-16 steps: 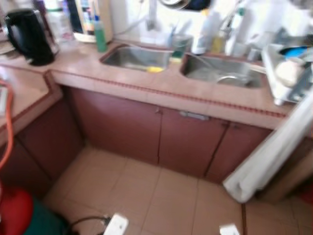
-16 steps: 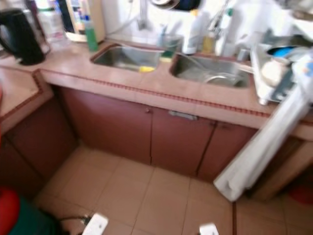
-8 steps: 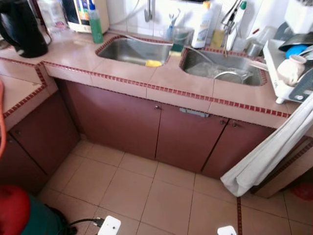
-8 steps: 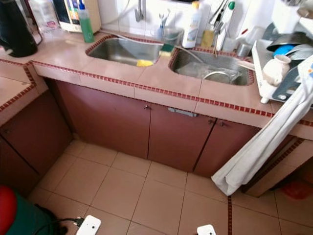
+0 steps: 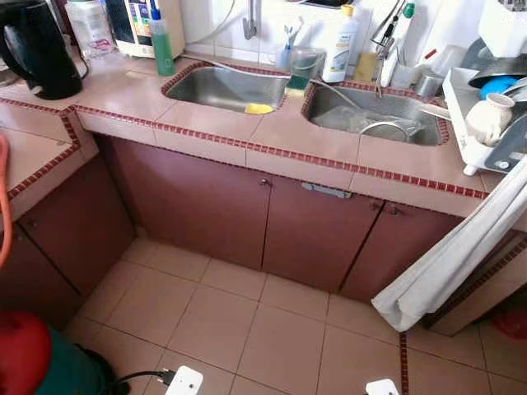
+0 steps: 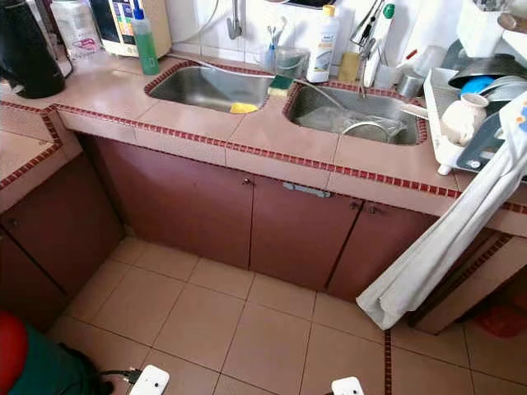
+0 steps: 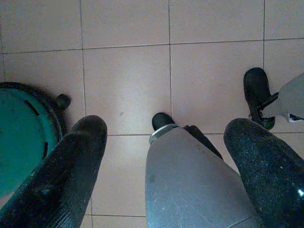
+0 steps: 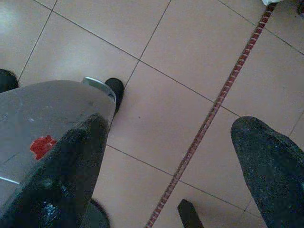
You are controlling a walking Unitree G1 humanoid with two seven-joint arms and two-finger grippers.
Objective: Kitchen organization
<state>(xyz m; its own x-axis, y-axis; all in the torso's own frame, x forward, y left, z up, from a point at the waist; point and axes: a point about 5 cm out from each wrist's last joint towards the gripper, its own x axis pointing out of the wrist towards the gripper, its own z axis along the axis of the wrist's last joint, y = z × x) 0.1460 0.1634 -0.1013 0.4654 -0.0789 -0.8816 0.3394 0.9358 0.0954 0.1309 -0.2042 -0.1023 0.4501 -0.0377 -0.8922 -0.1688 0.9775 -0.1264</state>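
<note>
Both arms hang over the floor (image 7: 128, 80): left end effector (image 7: 166, 142) and right end effector (image 8: 175, 142) spread wide, holding nothing. 2 sinks (image 5: 226, 86) sit along the table's (image 5: 288, 136) back edge, kettle (image 5: 37, 49) at its left corner.

**Pink tiled tabletop with two sinks, above a tiled floor**

The tabletop (image 5: 222, 123) is pink tile edged with a red mosaic strip and turns a corner on the left. Two steel sinks (image 5: 226, 86) are set into it side by side. On it stand a black kettle (image 5: 37, 49) at the far left, a green bottle (image 5: 160, 41) near the left sink, a white bottle (image 5: 339, 49) behind the sinks, and a white dish rack (image 5: 482, 123) at the right. Below is the floor (image 5: 247, 329) of beige tiles.
</note>
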